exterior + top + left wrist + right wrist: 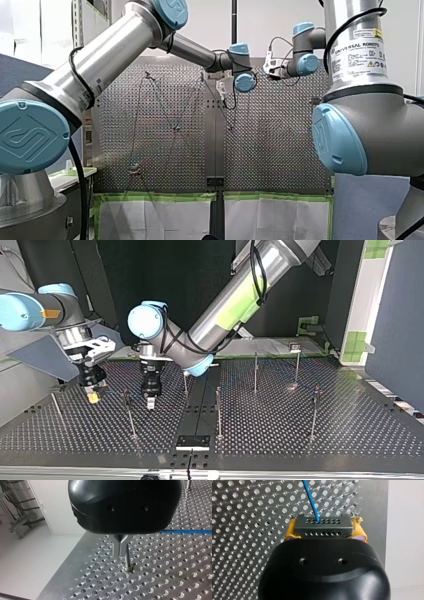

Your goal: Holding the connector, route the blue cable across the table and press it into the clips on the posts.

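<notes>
Right gripper (93, 396): at the top view's left, over the far left part of the perforated table (310, 440), pointing down. Its jaws are closed on the connector (323, 525), a black block with rows of small holes, clamped on both sides by the yellow pads (289, 531). The blue cable (310, 500) leaves the top face of the connector and runs away ahead of this gripper, above the table surface. Left gripper (150, 402): just right of the right gripper in the top view, also pointing down, on an arm that enters from the top right. In the left wrist view its metal fingers (118, 547) are drawn together to a narrow point, and no gap shows between them. It cannot be told whether anything is pinched there. The fingertips are up above the table, clear of the base of a thin upright post (127, 558). A length of the cable passes beside this gripper and disappears behind the gripper body. Further posts (218, 412) stand upright across the middle and right of the table. The clips at their tops are too small to inspect. A black plate (192, 441) lies at the near edge of the top view.
</notes>
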